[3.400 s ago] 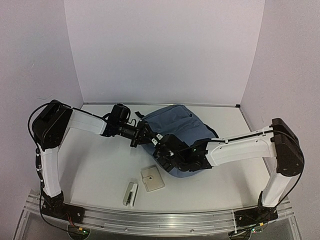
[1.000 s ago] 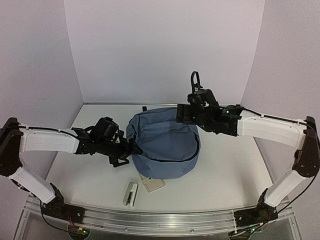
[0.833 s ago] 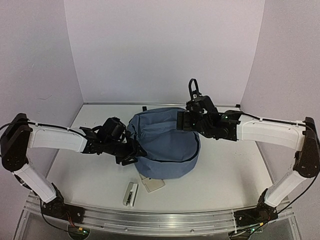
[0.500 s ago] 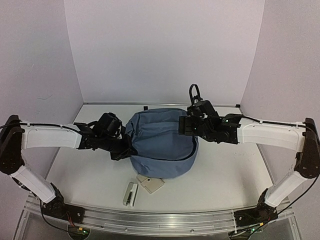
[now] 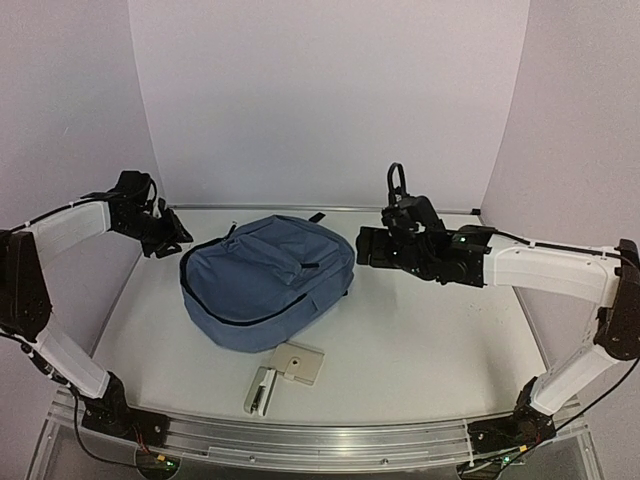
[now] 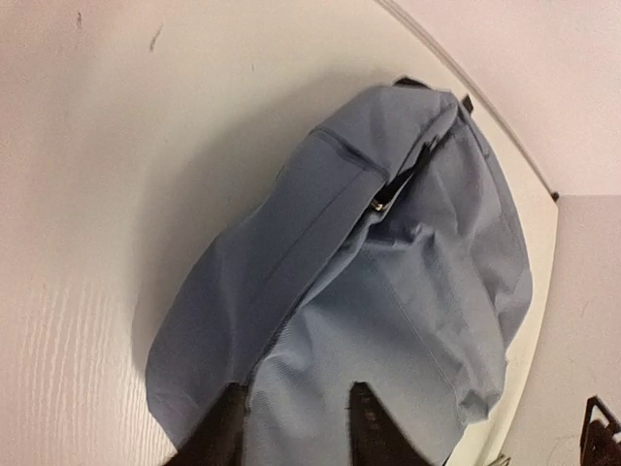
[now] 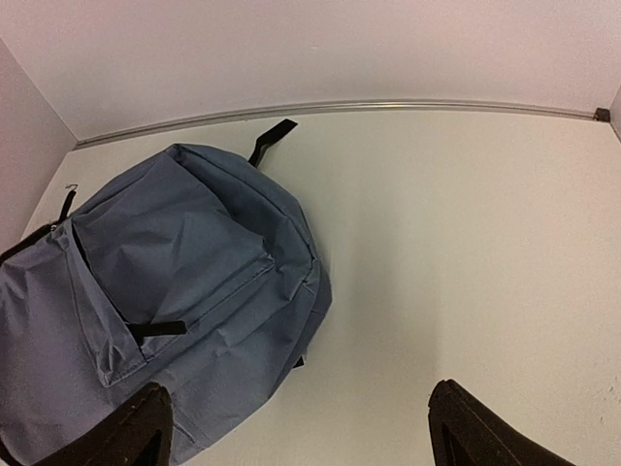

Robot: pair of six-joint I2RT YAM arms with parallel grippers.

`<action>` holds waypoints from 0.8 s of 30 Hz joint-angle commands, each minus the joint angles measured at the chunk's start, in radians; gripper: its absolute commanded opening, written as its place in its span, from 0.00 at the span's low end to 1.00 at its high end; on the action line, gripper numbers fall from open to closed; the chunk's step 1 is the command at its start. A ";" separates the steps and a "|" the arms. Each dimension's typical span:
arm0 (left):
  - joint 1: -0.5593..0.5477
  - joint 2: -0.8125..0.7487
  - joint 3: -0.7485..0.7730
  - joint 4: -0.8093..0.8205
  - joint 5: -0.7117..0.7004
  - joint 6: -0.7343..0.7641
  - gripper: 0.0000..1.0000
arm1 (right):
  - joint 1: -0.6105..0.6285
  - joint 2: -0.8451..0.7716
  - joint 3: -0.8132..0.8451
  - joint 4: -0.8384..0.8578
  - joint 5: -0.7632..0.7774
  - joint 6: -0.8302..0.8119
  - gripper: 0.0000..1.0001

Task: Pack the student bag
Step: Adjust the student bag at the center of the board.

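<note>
On my overhead feed, the left arm (image 5: pixel 75 218) reaches along the far-left side of the white desk (image 5: pixel 430 330). The left fingers (image 6: pixel 221 435) are parted and hold nothing, hovering off the 10 o'clock side of the student bag (image 5: pixel 265 280), apart from it. My left wrist view looks between those two dark tips onto slate-blue fabric and a small metal zip pull (image 6: pixel 379 203). The bag lies flat on the desk, left of centre, with its front pocket (image 7: pixel 165 257) facing up and a black strap end (image 5: pixel 318 216) poking out at its 1 o'clock. At the bag's 6 o'clock, just beside its near edge, sits a flat beige square (image 5: pixel 301 364). A small white oblong item (image 5: pixel 260 389) lies at that square's 7 o'clock; whether the two touch, I cannot tell. At the bag's 3 o'clock, the right fingers (image 7: pixel 136 432) are spread wide and empty, held above the desk near the bag's right edge without touching it. My right wrist view frames the bag at 9 o'clock, with bare desk between the two tips.
</note>
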 commanded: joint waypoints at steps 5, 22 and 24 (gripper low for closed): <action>0.011 -0.173 -0.094 0.008 0.020 -0.044 0.77 | -0.075 0.033 -0.008 0.070 -0.179 -0.038 0.94; -0.121 -0.465 -0.521 0.134 0.181 -0.293 0.77 | -0.358 0.474 0.207 0.344 -0.767 -0.110 0.74; -0.130 -0.423 -0.534 0.182 0.187 -0.296 0.67 | -0.365 0.506 0.231 0.344 -0.794 -0.119 0.70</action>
